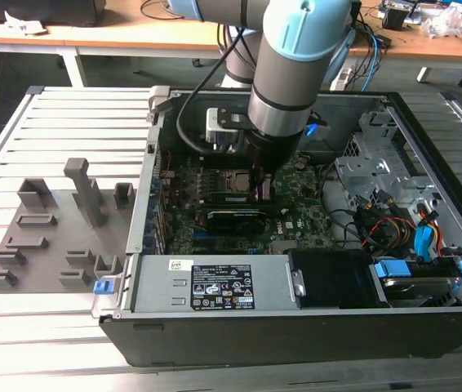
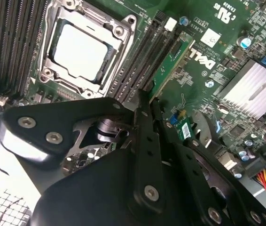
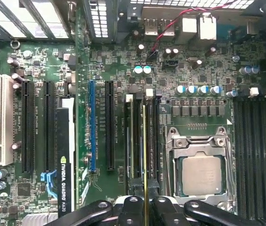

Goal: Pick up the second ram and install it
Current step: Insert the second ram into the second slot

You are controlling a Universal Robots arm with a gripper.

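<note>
Gripping the second ram edge-on, the hand held it over a memory slot just beside the CPU socket. Seating it well would need the stick upright and aligned along the slot.

Robotics lab, slatted aluminium worktable, opened computer case, cluttered wooden benches

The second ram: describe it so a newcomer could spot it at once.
Start at the open computer case and find the CPU socket on its motherboard. Beside the socket runs a bank of long black memory slots. The second ram is the thin green stick standing on edge among them, its near end between the gripper fingers.
</note>
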